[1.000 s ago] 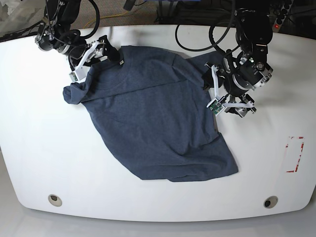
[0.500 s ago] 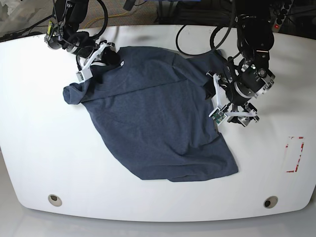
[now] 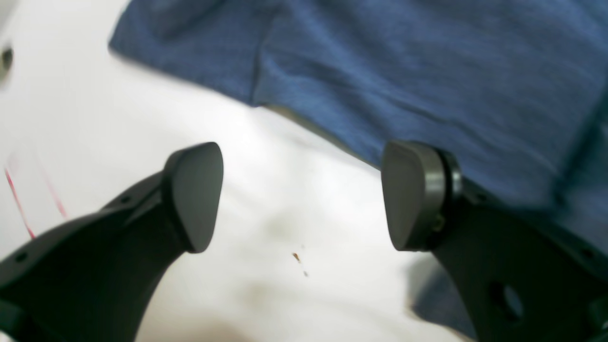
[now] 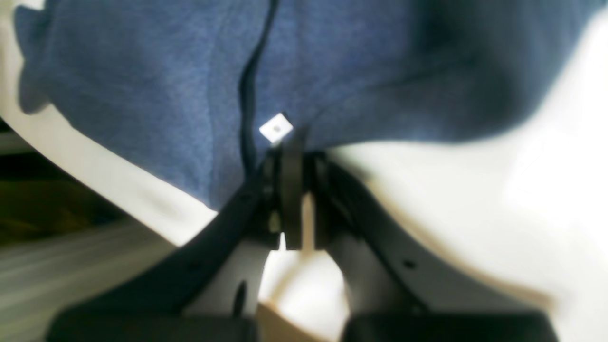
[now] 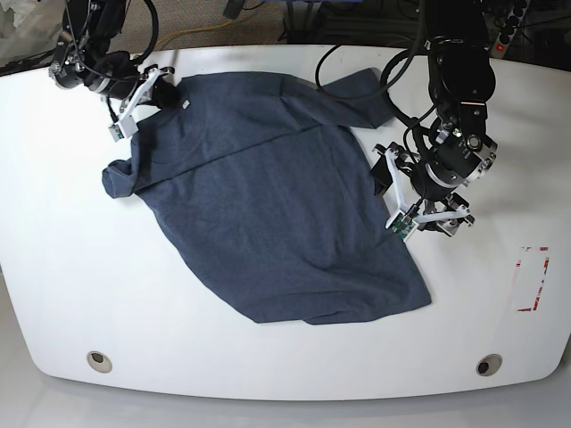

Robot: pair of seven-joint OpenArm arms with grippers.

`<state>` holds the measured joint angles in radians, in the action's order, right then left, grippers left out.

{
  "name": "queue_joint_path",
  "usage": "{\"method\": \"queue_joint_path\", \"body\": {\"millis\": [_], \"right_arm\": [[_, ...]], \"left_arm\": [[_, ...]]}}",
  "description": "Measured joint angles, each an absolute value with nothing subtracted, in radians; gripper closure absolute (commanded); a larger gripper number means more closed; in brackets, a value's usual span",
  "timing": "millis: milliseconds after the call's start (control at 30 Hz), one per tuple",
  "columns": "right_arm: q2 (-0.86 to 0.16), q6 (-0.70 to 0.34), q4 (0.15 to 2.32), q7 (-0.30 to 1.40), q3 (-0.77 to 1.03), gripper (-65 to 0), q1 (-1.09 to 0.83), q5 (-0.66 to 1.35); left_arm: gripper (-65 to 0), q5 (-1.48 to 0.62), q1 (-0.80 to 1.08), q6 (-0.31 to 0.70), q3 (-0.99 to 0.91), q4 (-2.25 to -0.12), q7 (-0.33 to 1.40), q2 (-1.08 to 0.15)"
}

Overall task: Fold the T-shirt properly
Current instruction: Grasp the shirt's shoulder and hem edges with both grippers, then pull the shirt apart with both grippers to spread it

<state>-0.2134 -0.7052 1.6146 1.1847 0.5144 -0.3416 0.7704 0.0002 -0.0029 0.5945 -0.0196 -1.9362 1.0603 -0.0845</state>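
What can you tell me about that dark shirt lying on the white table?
The T-shirt is dark heathered navy-grey, soft knit cloth by the look, spread crumpled and askew across the white table, not yet folded. No lettering shows. One sleeve bunches at its left edge in the base view; the hem trails toward the table's front. The right gripper is shut on its far edge, beside a small white tag. The left gripper hangs open at its opposite edge, one finger over the cloth.

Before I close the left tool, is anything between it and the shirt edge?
Nothing visible. The left tool is open over bare white table, with the T-shirt hem right by one pad. Only small specks lie on the surface between the pads.
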Motion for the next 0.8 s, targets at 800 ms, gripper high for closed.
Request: {"method": "queue_joint_path", "body": {"millis": [800], "right_arm": [[-0.376, -0.697, 1.634, 1.222, 0.614, -2.1, -0.329, 0.717]], "left_arm": [[-61.2, -0.015, -0.225, 0.203, -0.157, -1.311, 0.683, -0.078]]}}
